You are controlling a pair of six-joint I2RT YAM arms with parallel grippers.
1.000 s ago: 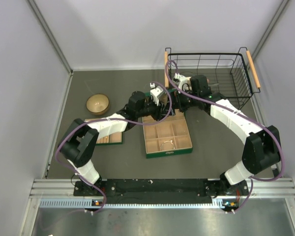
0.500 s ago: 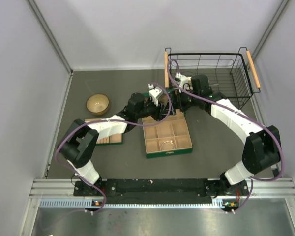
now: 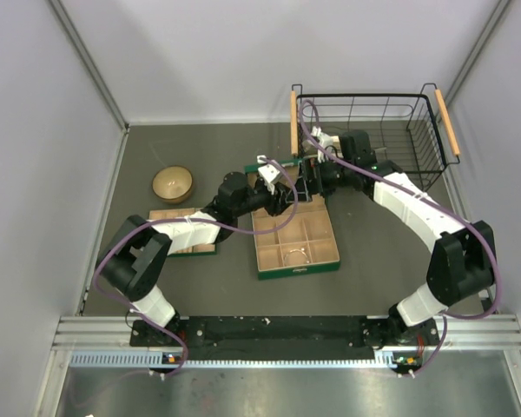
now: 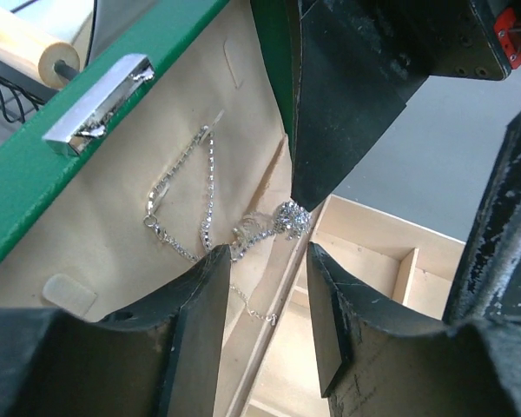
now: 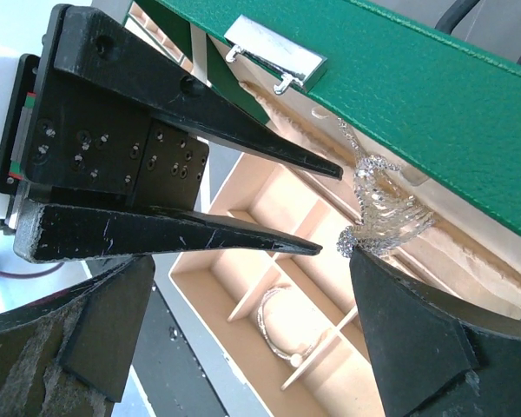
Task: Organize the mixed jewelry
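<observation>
Half spread at the left gripper [image 4: 267,261], clamped on nothing, tips set just beside the fine silver chain necklace [image 4: 286,217], probably lining up a pinch on its sparkling cluster. Found draped against the beige lining of the raised lid [image 5: 469,113] of the green box [image 3: 297,269], not in any compartment, with the cluster low down where lid meets tray. Spread wide at the right gripper [image 5: 252,261], holding nothing, hovering close to the lid by its silver clasp [image 5: 275,54], seemingly to steady the lid upright for the work inside; cannot tell whether touching. Judged partly done, given the thin silver bracelet hoop [image 5: 262,321] lying in a near-row compartment. Next, most likely: close on the cluster, lift clear of the lining, lower into a free compartment. Beware of the thin chain snagging on the lid edge or slipping from the pinch.
</observation>
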